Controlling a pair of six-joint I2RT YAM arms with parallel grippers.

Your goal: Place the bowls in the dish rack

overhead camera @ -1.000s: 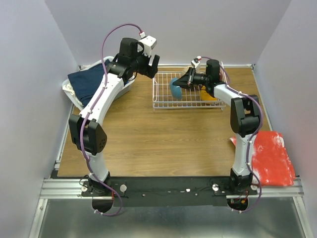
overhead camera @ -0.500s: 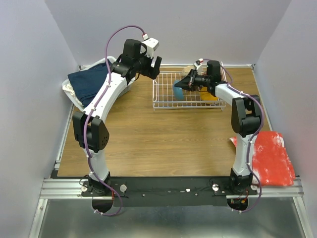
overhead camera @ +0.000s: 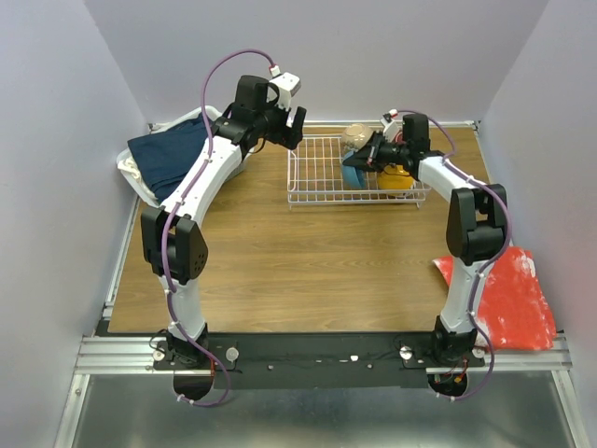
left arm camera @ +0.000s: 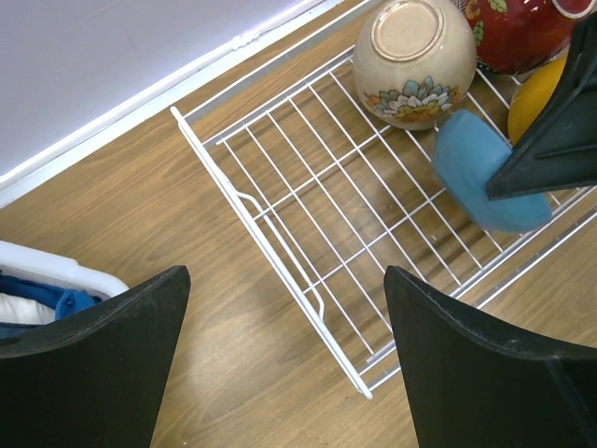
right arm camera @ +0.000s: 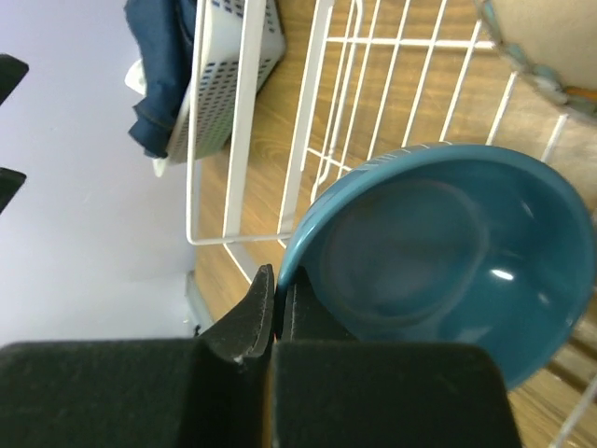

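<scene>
Blue glazed round bowl (right arm camera: 438, 271): held on edge by my right gripper (right arm camera: 277, 291), fingers pinched tight on its rim. It hangs tilted over the right half of the white wire-grid dish rack (left arm camera: 280, 233), just beside an upturned cream bowl (left arm camera: 415, 61) w/ flower print and an orange bowl (left arm camera: 532, 98). A dark red glossy bowl (left arm camera: 518, 28) is close by too. Can't tell if the blue one touches the wires yet. Left gripper (left arm camera: 287, 364) is spread wide w/ nothing in it, above the rack's far-left corner.

Risks, imo:
- Thin rim pinch on slick glaze, so the bowl could swivel or slip out if I swing fast.
- Neighbours are tight. Lowering w/o checking clearance could knock the cream bowl or chip a rim.
- Letting go while it's on edge could let it roll or tip across the grid.
- Lower rim might snag between wires.

Looks: deep teal-blue, smooth, shiny inside w/ a small highlight. No chips visible.
</scene>
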